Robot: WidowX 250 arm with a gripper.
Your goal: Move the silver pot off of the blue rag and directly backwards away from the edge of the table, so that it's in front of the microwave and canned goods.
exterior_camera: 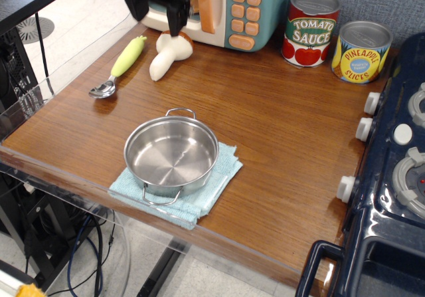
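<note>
Nothing of the job was done yet, as far as I could see. The silver pot (171,153) sat squarely on the blue rag (199,191) at abt 7 o'clock on the table (279,131), right by the near edge, empty, one loop handle toward the back, the other toward me.

The gripper (158,8) hung up at 11 o'clock, in front of the microwave (232,8), well apart from the pot — its dark fingers stood spread, w/ nothing between them. Just beneath it lay a toy mushroom (169,53), and a green-handled spoon (121,67) at 10 o'clock.

The canned goods (335,38) stood at 1 o'clock, beside the microwave. The stretch of wood btwn pot and microwave looked bare up to the mushroom, so the path straight back toward 12 seemed free.

Left to do, by my reckoning: come down to the pot, take hold of rim or handle, get it off the rag and move it backwards — the whole task, really.
</note>
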